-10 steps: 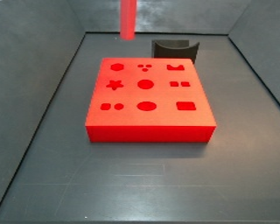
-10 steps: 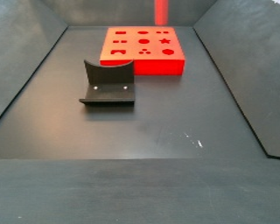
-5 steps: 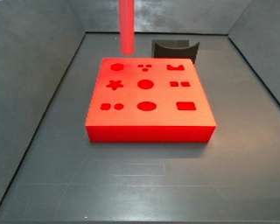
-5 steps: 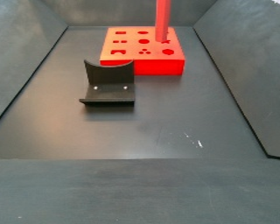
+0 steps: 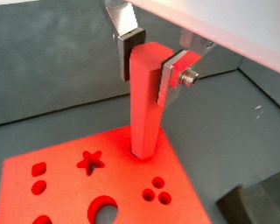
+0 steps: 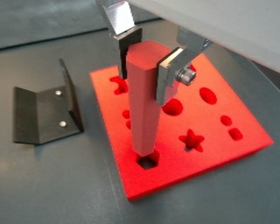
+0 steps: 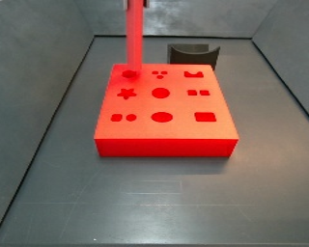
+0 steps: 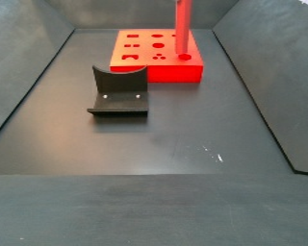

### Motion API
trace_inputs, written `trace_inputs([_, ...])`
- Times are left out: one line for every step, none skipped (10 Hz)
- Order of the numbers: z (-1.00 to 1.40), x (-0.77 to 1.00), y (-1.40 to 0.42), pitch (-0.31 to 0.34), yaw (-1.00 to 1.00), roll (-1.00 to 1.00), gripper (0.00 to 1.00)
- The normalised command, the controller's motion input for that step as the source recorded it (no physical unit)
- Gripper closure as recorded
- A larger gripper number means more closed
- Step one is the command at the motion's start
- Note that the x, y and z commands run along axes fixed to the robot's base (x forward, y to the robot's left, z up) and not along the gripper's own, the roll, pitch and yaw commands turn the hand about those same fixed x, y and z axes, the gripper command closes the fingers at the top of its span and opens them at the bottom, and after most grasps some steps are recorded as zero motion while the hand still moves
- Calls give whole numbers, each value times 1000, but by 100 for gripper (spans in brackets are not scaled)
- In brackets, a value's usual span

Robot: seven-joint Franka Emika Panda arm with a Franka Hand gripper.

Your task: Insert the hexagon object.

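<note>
Hexagon object (image 7: 134, 37) lower, seemingly just above block (image 7: 164, 121).

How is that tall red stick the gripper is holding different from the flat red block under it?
The hexagon object is slim and upright; the red block is wide and lies flat on the floor. The hexagon object is plain and solid, clamped near its top in the gripper, with its lower end at a corner hole; the red block is pierced with shaped holes and sits free. Both are the same bright red.

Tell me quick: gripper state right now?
Gripper: closed on the hexagon object, held upright above the red block, its lower end at a corner hole.
</note>
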Motion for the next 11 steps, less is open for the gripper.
trace_inputs([-74, -349, -91, -93, 0, -20, 100])
trace_inputs([-89, -357, -60, -171, 0, -11, 100])
trace_inputs([-120, -343, -17, -151, 14, 0, 100])
trace_inputs([-160, -89, 0, -149, 91, 0, 100])
trace_inputs([-254, 94, 0, -173, 251, -11, 100])
trace_inputs([-217, 266, 0, -187, 320, -89, 100])
trace_inputs([-243, 106, 26, -241, 329, -110, 100])
trace_inputs([-191, 0, 43, -236, 243, -64, 100])
trace_inputs([-117, -223, 49, -189, 151, 0, 100])
trace_inputs([-60, -183, 11, -127, 80, 0, 100])
trace_inputs([-231, -31, 0, -43, 0, 66, 100])
